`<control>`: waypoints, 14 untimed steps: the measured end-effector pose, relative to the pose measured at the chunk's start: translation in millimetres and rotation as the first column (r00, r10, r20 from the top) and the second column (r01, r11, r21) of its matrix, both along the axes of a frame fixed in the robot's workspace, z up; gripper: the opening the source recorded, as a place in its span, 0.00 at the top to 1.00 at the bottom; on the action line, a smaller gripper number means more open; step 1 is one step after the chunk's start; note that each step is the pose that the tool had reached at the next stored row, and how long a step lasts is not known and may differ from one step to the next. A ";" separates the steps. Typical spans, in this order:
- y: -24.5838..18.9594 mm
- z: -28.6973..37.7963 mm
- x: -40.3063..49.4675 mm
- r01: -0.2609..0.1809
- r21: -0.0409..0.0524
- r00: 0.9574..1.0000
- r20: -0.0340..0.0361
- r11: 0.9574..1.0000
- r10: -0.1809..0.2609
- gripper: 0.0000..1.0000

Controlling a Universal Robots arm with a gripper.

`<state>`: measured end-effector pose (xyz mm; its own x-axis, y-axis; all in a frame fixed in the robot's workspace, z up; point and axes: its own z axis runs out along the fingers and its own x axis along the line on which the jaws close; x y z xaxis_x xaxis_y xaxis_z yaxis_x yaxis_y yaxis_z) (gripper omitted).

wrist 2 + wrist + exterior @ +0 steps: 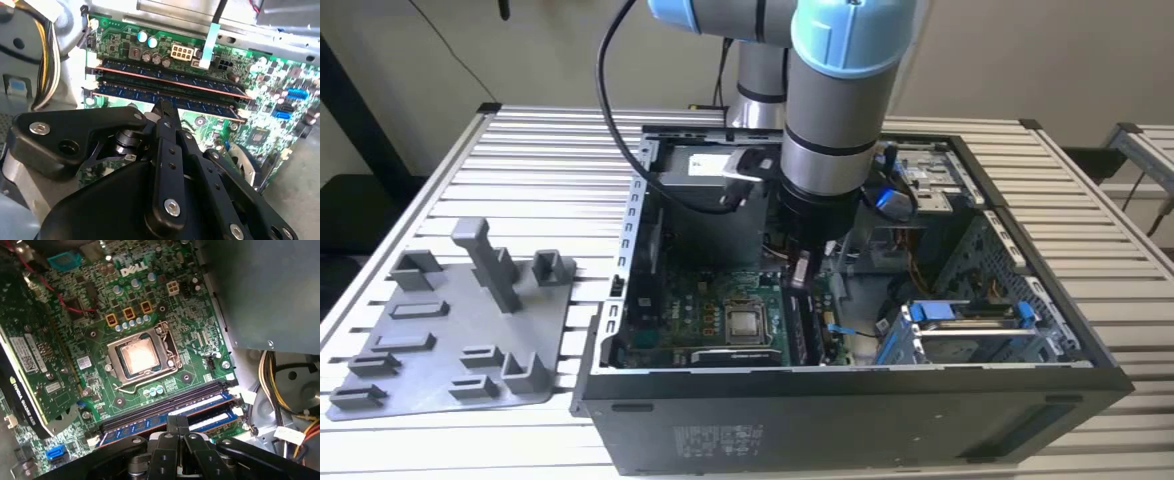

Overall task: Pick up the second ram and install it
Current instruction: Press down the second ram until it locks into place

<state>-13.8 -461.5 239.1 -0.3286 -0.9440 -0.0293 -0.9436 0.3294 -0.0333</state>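
Black tool (164,107) closed, seemingly touching seated second ram (200,106).

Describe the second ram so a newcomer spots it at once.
Inside the open computer case, look at the green motherboard. Two blue-black memory sticks stand side by side in its slots beside the processor socket. The second ram is the one under the pincer tip, nearer the socket.

White logo lettering was printed on the motherboard (100,305) near its edge. The expansion card (35,355) had a barcode sticker, fine print too small for me. The second ram (220,417) carried a white label, unreadable. The case front (854,420) had a block of pale print, illegible.
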 end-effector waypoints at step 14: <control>-0.2 -0.9 -0.2 -0.212 -0.003 0.977 0.000 0.977 0.212 0.89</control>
